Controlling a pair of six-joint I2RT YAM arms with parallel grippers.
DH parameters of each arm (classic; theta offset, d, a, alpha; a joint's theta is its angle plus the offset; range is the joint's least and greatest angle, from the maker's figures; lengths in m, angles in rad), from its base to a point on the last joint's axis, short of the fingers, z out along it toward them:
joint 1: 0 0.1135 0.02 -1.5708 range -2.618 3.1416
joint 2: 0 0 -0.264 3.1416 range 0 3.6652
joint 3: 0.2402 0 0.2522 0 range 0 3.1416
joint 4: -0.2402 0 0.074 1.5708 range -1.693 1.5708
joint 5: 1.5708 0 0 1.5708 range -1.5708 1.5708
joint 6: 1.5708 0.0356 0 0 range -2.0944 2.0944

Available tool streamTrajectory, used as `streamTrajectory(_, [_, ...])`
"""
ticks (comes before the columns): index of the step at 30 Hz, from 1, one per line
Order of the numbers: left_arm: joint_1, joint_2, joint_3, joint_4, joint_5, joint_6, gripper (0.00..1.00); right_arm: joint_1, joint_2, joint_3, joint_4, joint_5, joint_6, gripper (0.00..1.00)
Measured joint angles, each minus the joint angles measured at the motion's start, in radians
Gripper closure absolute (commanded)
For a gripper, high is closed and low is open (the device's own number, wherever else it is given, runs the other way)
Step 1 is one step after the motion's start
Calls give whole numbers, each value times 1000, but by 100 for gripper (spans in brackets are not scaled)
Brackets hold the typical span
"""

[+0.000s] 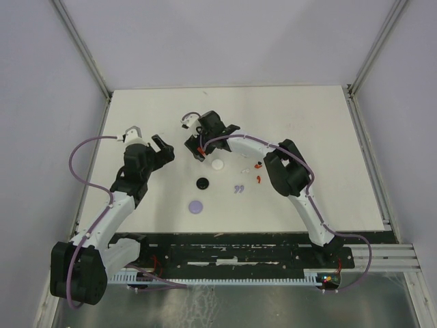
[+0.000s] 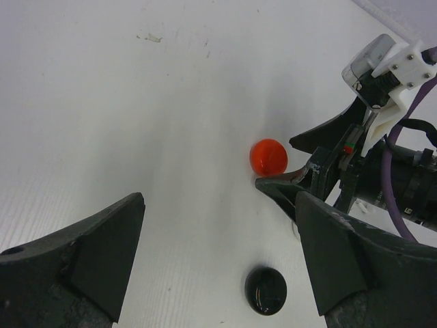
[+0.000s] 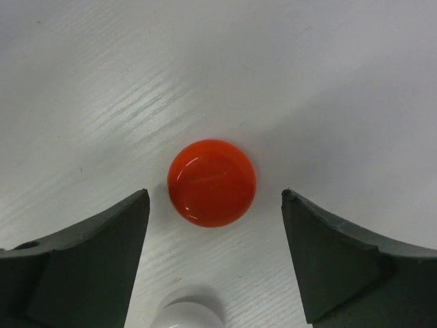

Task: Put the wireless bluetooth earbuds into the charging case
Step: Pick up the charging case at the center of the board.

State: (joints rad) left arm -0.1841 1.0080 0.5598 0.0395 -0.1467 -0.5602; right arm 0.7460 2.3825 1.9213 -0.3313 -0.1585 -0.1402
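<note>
Earbuds first: the red earbuds (image 1: 259, 179) and the lavender earbuds (image 1: 238, 189) lie loose near the middle of the tabletop (image 1: 314, 137), a touch toward its near edge. They are tiny comma-shaped specks, and none is in a case yet. Just to their left sit the round pieces: a white disc (image 1: 218, 165), a black disc (image 1: 203, 183), and a lavender disc (image 1: 196, 206) closest to the near edge. Now the red disc (image 3: 212, 182), left of centre: glossy, domed, no seam or opening showing from above. My guess is that it's the charging case for the red pair. Down over it is the right gripper (image 3: 215, 201), jaws spread, one finger on each side with bare tabletop in both gaps, so nothing is gripped. It looks lined up to pinch the disc. The left gripper (image 2: 220, 205) hangs released and empty just to the left, aimed at the same red disc, probably placed to help with the lid.
</note>
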Motion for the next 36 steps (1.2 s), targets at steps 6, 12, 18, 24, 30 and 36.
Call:
streamTrajectory(6, [4, 1, 0, 0, 1, -1, 3, 0, 20, 21, -8, -5, -2, 20])
streamTrajectory(12, [6, 11, 0, 0, 3, -1, 3, 0, 34, 27, -13, -9, -7, 25])
streamTrajectory(18, [9, 13, -2, 1, 11, -2, 3, 0, 35, 29, -14, -10, -7, 37])
streamTrajectory(24, [10, 21, -3, 2, 19, -3, 3, 0, 35, 29, -14, -10, -10, 66])
streamTrajectory(30, [10, 40, -10, 26, 45, -5, 4, -1, 16, -21, 53, -10, -11, 72])
streamTrajectory(36, [13, 65, -51, 117, 134, -21, 5, -10, -151, -251, 102, -46, -9, 74])
